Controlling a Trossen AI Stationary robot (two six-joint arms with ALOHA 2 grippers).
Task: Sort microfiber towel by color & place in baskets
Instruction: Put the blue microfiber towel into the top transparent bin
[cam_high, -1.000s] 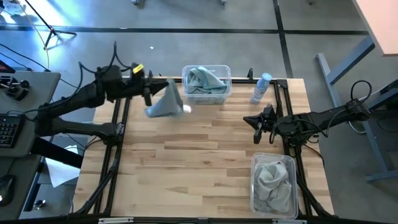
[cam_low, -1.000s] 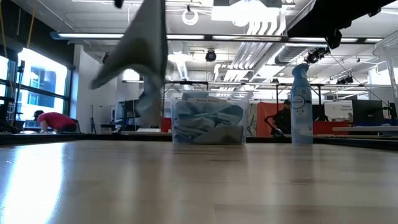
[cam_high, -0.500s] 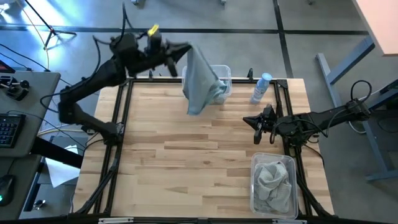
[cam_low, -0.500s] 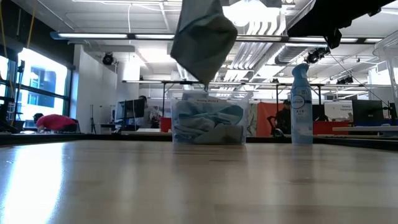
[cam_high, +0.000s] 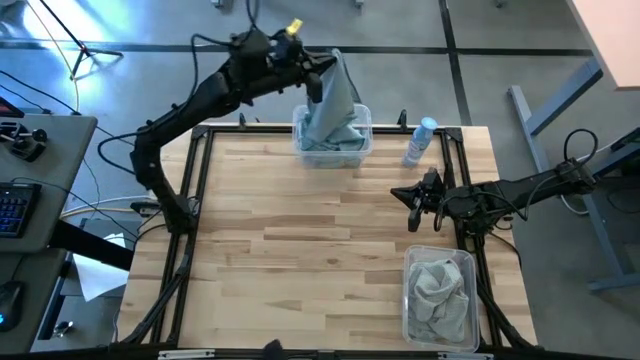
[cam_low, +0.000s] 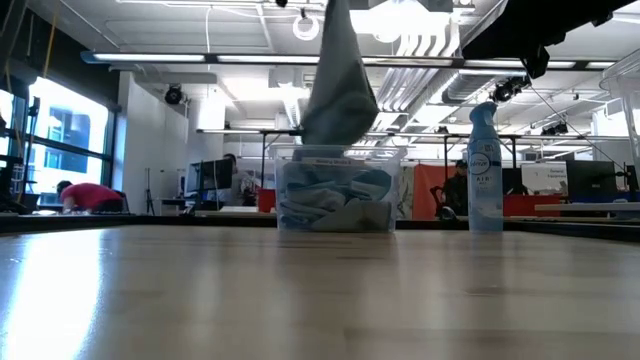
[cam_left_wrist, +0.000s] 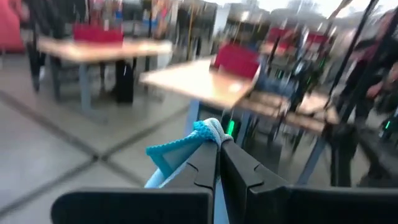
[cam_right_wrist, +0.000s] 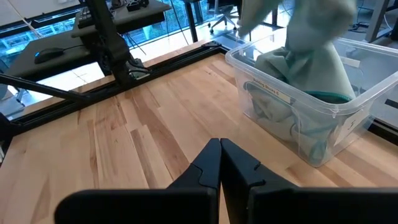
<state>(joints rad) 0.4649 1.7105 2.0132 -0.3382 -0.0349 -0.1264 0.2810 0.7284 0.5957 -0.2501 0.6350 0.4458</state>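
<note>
The wooden table (cam_high: 300, 250) carries two clear plastic baskets. The far basket (cam_high: 345, 152), directly below the left gripper (cam_high: 318, 82), holds pale teal towels. The near basket (cam_high: 440, 300), on the right gripper's (cam_high: 410, 207) near side, holds light grey towels (cam_high: 440, 290).

The left arm reaches high over the table's far edge. Its fingers are pinched tight on a corner of a teal-blue microfiber towel (cam_high: 335, 100); the left wrist view shows the darker teal edging (cam_left_wrist: 180, 149) bunched between the fingertips. The towel hangs straight down from the gripper, its lower end just above the far basket and the teal towels (cam_low: 335, 195) there.

The right gripper waits low over the table's right side, fingers closed on nothing. A white-blue spray bottle (cam_high: 420, 140) stands just beyond it, beside the far basket.
</note>
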